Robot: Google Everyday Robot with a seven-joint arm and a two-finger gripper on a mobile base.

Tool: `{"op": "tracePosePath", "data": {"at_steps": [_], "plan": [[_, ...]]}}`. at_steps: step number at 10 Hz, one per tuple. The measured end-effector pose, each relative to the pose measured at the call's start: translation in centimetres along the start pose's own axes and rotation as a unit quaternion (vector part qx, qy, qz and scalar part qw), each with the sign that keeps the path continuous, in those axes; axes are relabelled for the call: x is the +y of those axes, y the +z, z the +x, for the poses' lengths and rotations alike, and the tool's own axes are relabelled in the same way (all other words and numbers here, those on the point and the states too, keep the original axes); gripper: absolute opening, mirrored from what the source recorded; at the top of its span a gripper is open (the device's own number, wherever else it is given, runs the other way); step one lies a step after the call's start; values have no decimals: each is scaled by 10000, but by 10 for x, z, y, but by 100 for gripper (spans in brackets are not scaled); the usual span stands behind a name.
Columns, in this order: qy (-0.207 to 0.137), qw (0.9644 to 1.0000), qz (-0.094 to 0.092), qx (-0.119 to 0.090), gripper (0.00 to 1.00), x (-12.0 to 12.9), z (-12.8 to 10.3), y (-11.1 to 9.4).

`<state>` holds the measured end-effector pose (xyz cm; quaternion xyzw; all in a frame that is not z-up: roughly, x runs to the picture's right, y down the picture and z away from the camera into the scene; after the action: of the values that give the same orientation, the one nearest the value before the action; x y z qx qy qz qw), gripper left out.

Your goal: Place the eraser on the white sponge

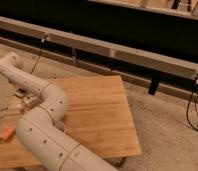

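The pale wooden tabletop (97, 115) stands in the middle of the room on grey carpet (167, 125). The robot's thick white jointed arm (47, 130) comes up from the near edge, bends over the left part of the boards and runs on to a rounded end at the far left. Just below that stretch, at the left edge of the tabletop, sits the gripper (26, 96), a small cluster of dark and pale parts low over the wood. Whether it is clasped or loose I cannot tell. The small flat dark eraser (20, 93) shows as a dark patch right at the gripper. The small pale white sponge (32, 100) lies just beside it, against the arm — touching or apart, I cannot say. A small orange object (7, 134) lies nearer, by the left edge. Behind runs a long grey metal rail (117, 50) with black cables (194, 110) hanging from it.
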<state>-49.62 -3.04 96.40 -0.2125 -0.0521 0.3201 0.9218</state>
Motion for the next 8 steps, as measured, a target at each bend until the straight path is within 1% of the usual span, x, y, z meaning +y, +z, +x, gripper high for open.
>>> {"op": "tracePosePath", "data": {"at_steps": [1, 3, 5, 6, 8], "plan": [[6, 10000, -4, 6, 5, 0, 1, 1], [-18, 10000, -50, 0, 28, 4, 2, 5], [-65, 9999, -90, -18, 48, 8, 2, 10], [-77, 9999, -108, -17, 60, 10, 3, 12], [-87, 9999, -117, 4, 76, 11, 4, 15]]}}
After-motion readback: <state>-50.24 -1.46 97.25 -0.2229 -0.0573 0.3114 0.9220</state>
